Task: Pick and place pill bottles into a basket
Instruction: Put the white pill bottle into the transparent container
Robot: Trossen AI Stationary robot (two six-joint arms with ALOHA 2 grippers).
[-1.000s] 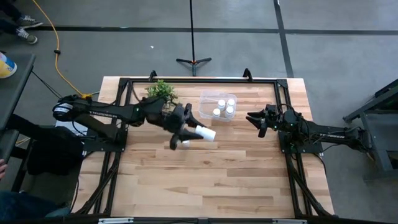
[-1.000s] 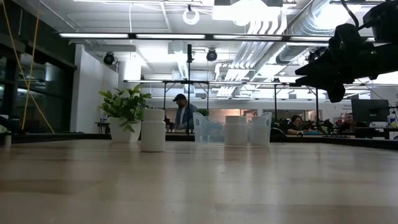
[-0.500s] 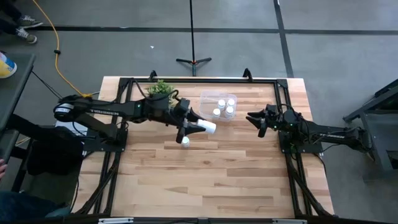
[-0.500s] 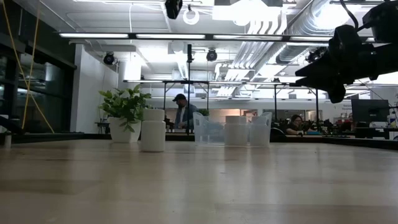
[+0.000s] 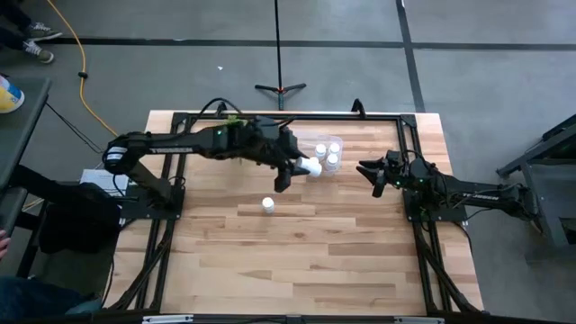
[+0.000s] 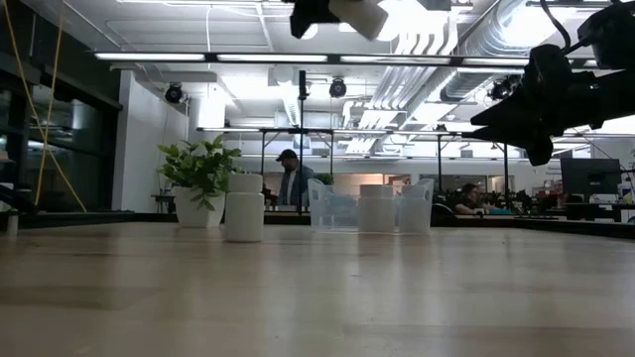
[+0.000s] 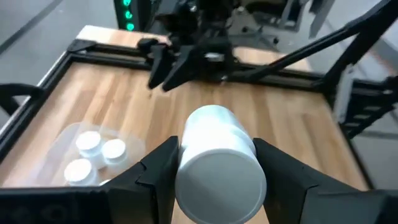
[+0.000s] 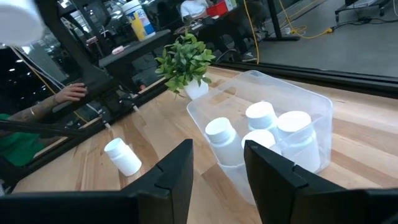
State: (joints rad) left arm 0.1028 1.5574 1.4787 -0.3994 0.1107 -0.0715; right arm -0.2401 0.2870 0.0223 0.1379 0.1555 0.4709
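Observation:
My left gripper (image 5: 304, 167) is shut on a white pill bottle (image 7: 217, 163) and holds it in the air over the near left corner of the basket (image 5: 317, 149). The basket is a clear bin near the table's far edge, with several white bottles (image 8: 261, 118) standing in it. One more pill bottle (image 5: 267, 204) stands upright on the wood, nearer than the basket. My right gripper (image 5: 369, 173) waits to the right of the basket, open, with nothing between its fingers. My left gripper pinches the bottle's round side (image 7: 186, 144) between its two fingers (image 7: 155, 171), one on each side. The fingers come from the table's left, slanting a little downward, and lie along the bottle. The bottle is lifted clear, lying at a slant, one end toward the wrist.
A small green potted plant (image 6: 201, 175) stands left of the basket, under my left arm in the high view. A black frame (image 5: 270, 116) rims the table. Bare wood stretches over the near half (image 5: 306, 261). People sit in the room beyond (image 6: 291, 177).
My left gripper has carried the bottle down and toward the table's far right, from above the lone standing bottle to the basket's near left corner. It has tipped to a downward slant. The standing bottle has stayed where it was.

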